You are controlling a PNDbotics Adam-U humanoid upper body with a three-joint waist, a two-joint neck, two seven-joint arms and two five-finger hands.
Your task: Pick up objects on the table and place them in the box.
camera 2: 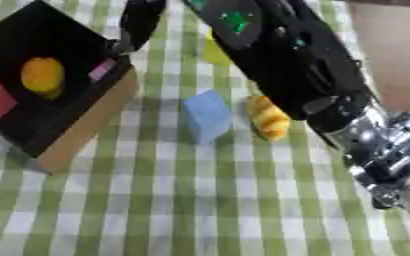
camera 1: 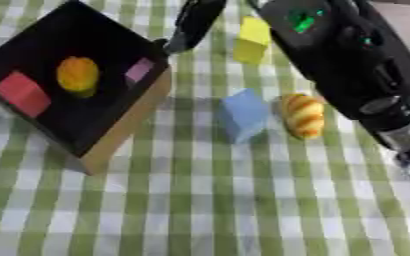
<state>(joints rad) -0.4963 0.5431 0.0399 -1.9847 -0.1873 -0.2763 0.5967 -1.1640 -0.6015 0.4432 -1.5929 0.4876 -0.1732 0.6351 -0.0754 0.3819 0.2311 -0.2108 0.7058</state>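
Note:
A box point(camera 1: 125, 127) with tan walls and a black inside stands askew at the left. In it lie a red block point(camera 1: 20, 93), an orange round thing point(camera 1: 77, 74) and a pink block point(camera 1: 139, 70) by the right rim. On the checked cloth lie a blue block point(camera 1: 243, 114), a striped bread-like piece point(camera 1: 303, 115) right of it, and a yellow block point(camera 1: 252, 39) farther back. My right hand point(camera 1: 191, 25) reaches in from the top. A straight finger of it points down at the box's far right corner, just above the pink block, holding nothing. The rest of the hand is cut off.
My black left arm crosses the upper right and hangs over the bread-like piece and the yellow block. The green and white checked cloth point(camera 1: 200, 210) covers the near and far sides of the table.

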